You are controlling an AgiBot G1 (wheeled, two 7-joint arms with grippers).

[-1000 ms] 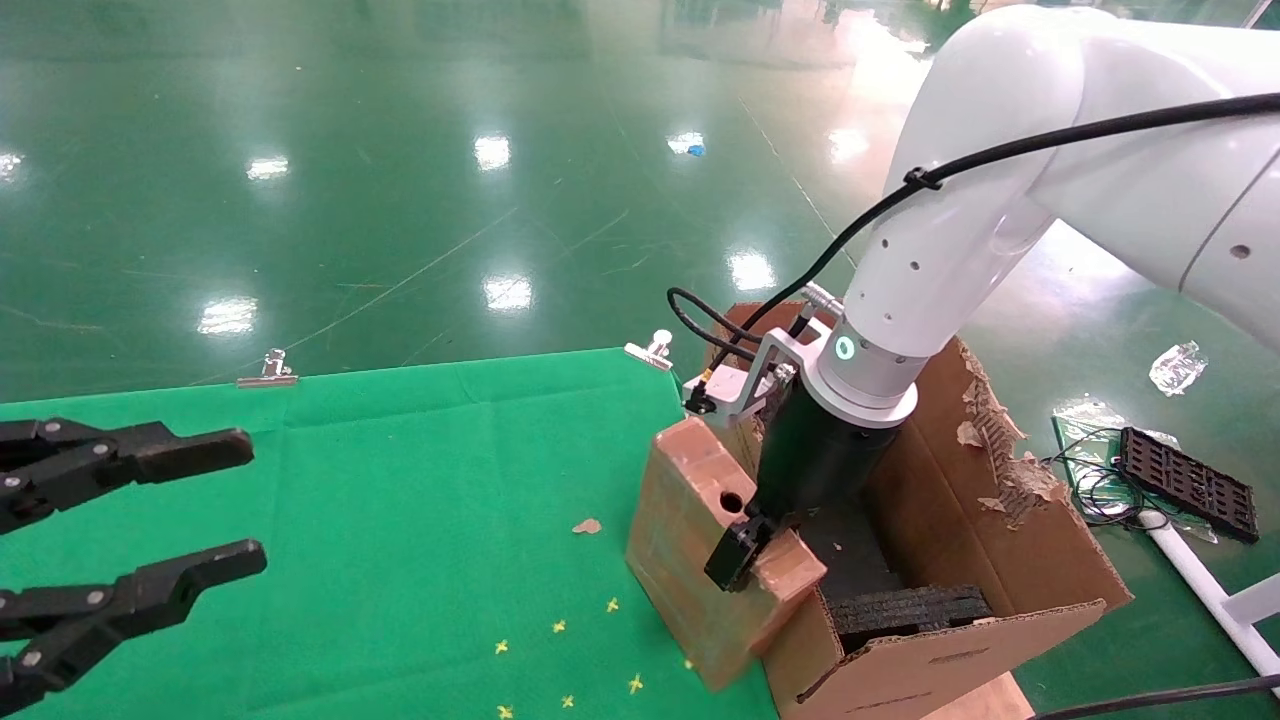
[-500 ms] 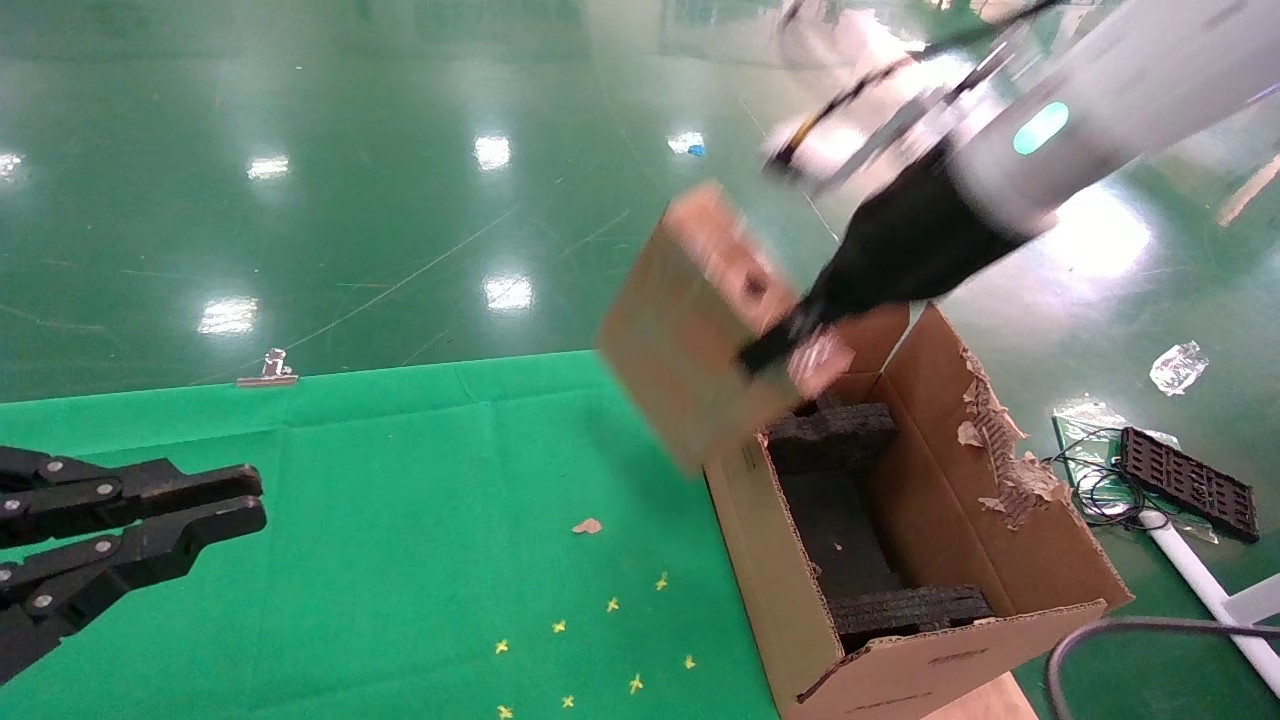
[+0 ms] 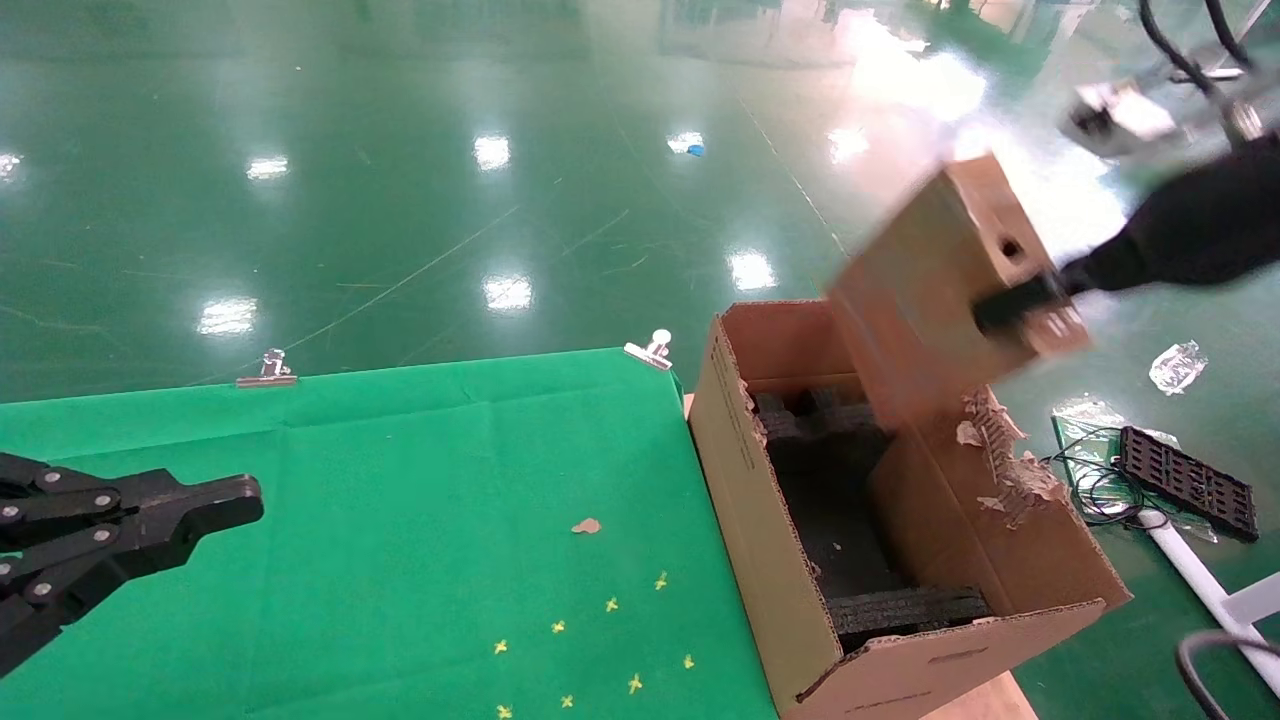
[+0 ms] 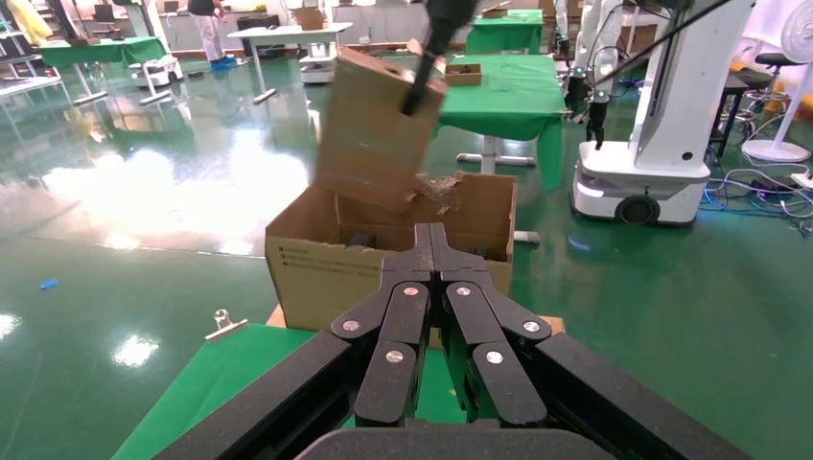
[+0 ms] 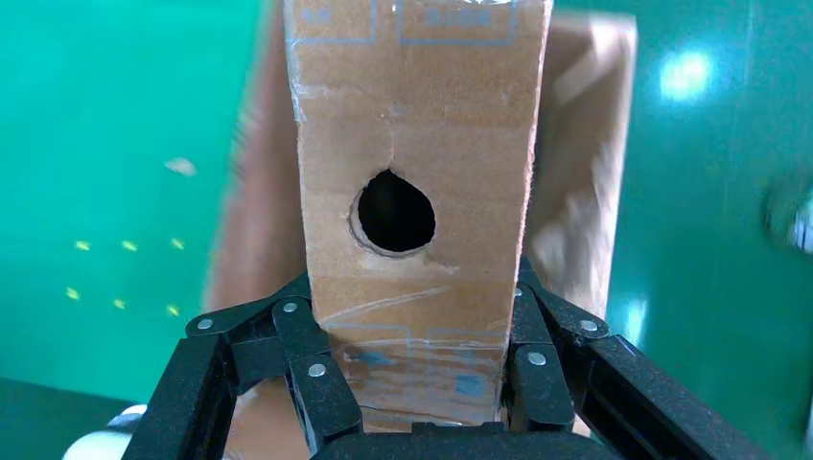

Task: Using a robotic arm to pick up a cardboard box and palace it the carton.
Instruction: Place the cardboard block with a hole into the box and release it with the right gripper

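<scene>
The right claw (image 3: 1030, 300) is clamped on the cardboard box (image 3: 940, 290), held tilted in the air above the open carton (image 3: 760, 520). The carton stands on the worktop's bare end, just beside the green cloth. The left claw (image 3: 215, 500), fingers pressed together, hovers over the worktop.

The robotic arm (image 3: 1190, 230) has swung up and away toward the robot's right: a second ago its white joints filled the space above the carton (image 3: 790, 560), now only the black wrist shows, high beyond the carton's torn flap. Its right gripper (image 3: 1020, 305) has closed on and lifted the cardboard box (image 3: 950, 290), which has gone from leaning against the carton's outer wall on the cloth side, to above the far left corner, to in the air over the carton's far end. The left gripper (image 3: 215, 500), well apart from the carton, has closed its fingers, which stood spread a second ago.
</scene>
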